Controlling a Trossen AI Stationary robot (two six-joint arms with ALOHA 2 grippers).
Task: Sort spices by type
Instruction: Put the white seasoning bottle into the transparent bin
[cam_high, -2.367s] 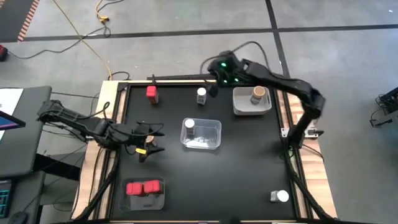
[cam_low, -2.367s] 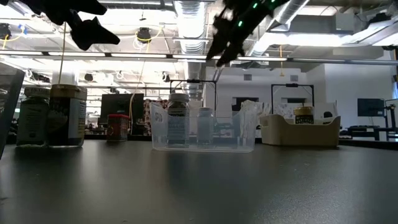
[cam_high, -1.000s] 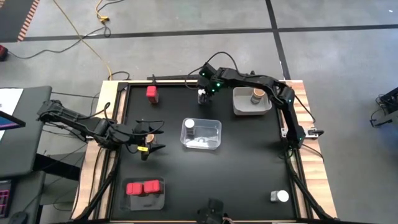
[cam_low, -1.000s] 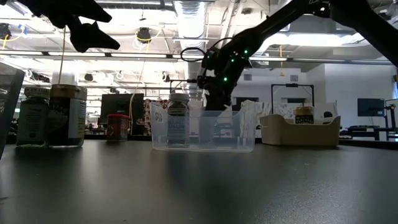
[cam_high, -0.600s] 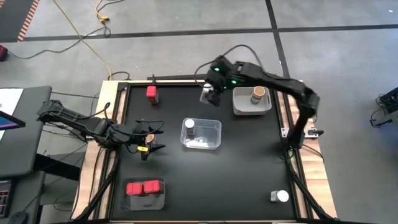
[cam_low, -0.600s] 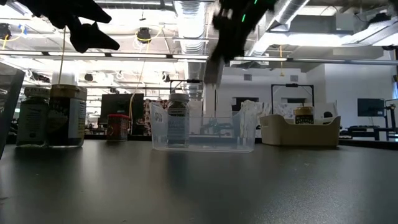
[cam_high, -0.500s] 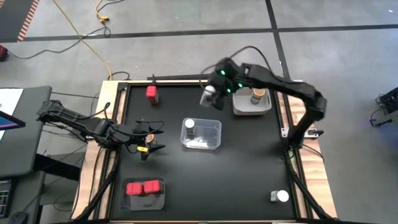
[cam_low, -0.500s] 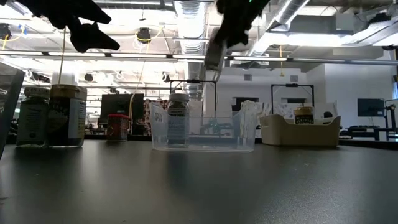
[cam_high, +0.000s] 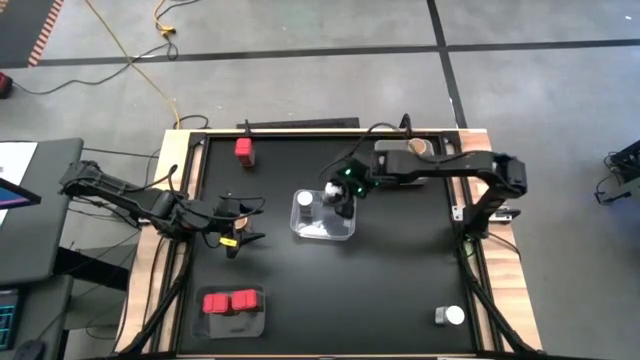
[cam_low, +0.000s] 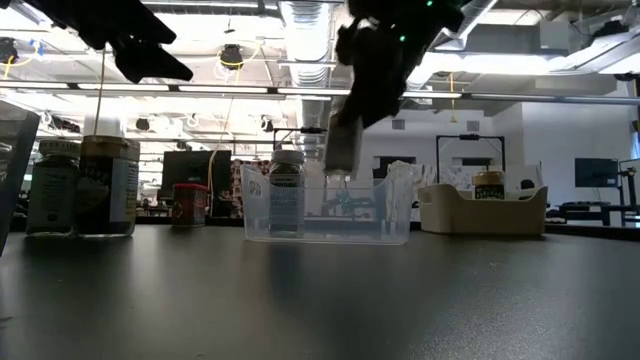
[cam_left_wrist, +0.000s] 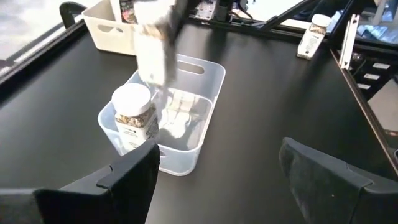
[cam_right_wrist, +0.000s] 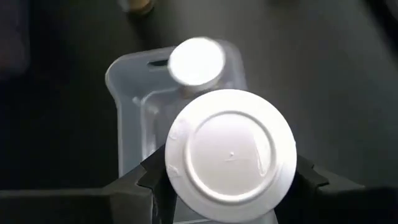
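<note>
On the left, the left gripper (cam_high: 238, 226) stays where it was a moment ago, hovering by the table's left edge with its fingers spread and nothing between them. Near it, two red boxes (cam_high: 230, 301) sit together in a tray at the near left, and a third red box (cam_high: 243, 149) stands alone at the far edge, still unsorted.

In the middle, the clear tray (cam_high: 345, 230) already holds one white-lidded jar (cam_high: 305, 200). The change is here: the right gripper (cam_high: 342, 200), which was up by the far edge seconds ago, has swung over this tray, pinching a second white-lidded jar (cam_right_wrist: 230, 147) by its sides. In the low view that jar (cam_low: 342, 145) hangs above the tray wall, not yet set down. I judge this jar's placement nearly done, with only lowering and release left.

To the right, the beige tray sits mostly hidden under the arm. Another white-lidded jar (cam_high: 452, 315) lies at the near right corner, still waiting.
</note>
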